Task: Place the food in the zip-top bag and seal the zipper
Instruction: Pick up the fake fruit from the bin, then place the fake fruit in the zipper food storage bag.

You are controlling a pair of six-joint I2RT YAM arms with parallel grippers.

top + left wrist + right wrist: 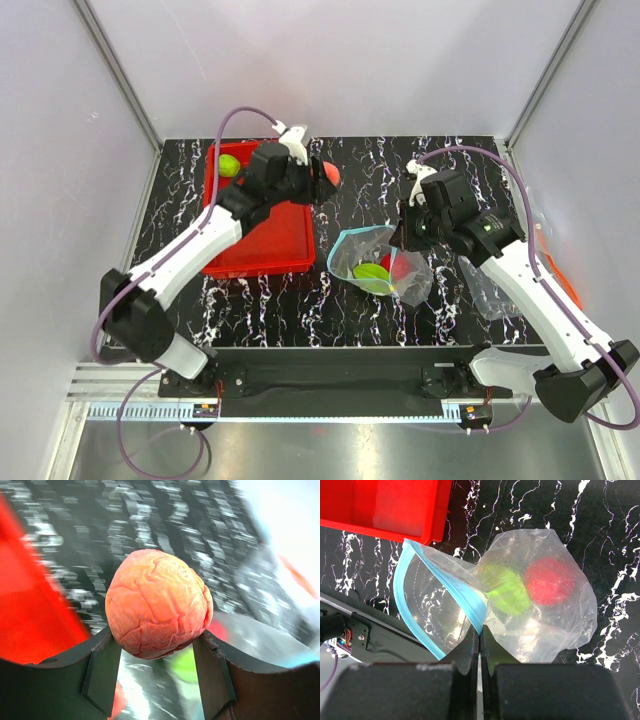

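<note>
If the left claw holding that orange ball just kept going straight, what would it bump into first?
Probably the black marbled table, near the zip-top bag; depth is unclear. The left gripper is shut on the peach.

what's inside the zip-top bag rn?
Through the clear zip-top bag: one green piece and the red apple. Crinkled plastic and the right gripper cover the near part, so anything more there is hidden.
</note>
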